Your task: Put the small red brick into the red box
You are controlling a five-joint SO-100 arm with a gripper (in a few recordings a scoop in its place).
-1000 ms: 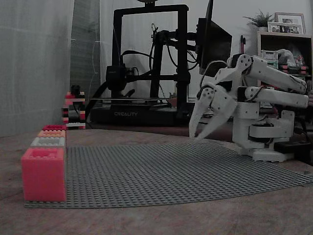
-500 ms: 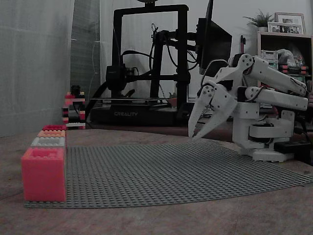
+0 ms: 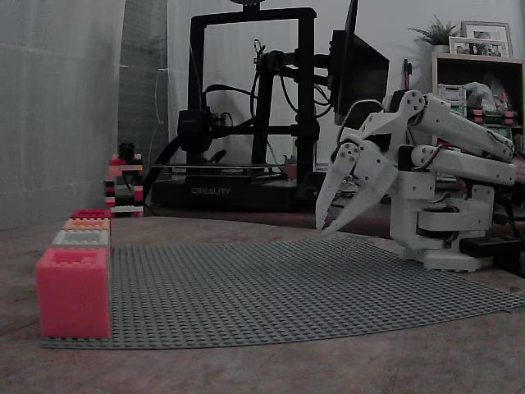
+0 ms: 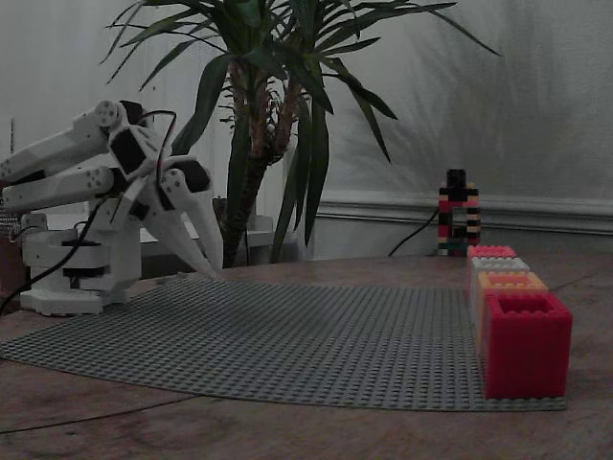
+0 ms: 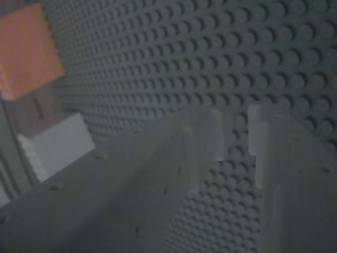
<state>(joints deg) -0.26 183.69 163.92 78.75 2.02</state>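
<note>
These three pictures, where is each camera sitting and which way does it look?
A fixed view: low at table height, the row of boxes left, the white arm right, gripper closed.
The other fixed view: low on the opposite side, arm left, boxes right.
Wrist view: rides the gripper, looking down past its fingers at the studded baseplate.
Shared: both fixed views show the baseplate and the striped brick tower.

I'm working in what looks like a lived-in home room used for hobby work. A Creality 3D printer (image 3: 246,123) stands behind the worktop (image 3: 271,369), a shelf (image 3: 476,82) carries framed photos (image 3: 486,37) and a small potted plant (image 3: 437,34), and a tall houseplant (image 4: 278,125) rises before a curtain (image 3: 57,107) and a skirting board (image 4: 536,213).
</note>
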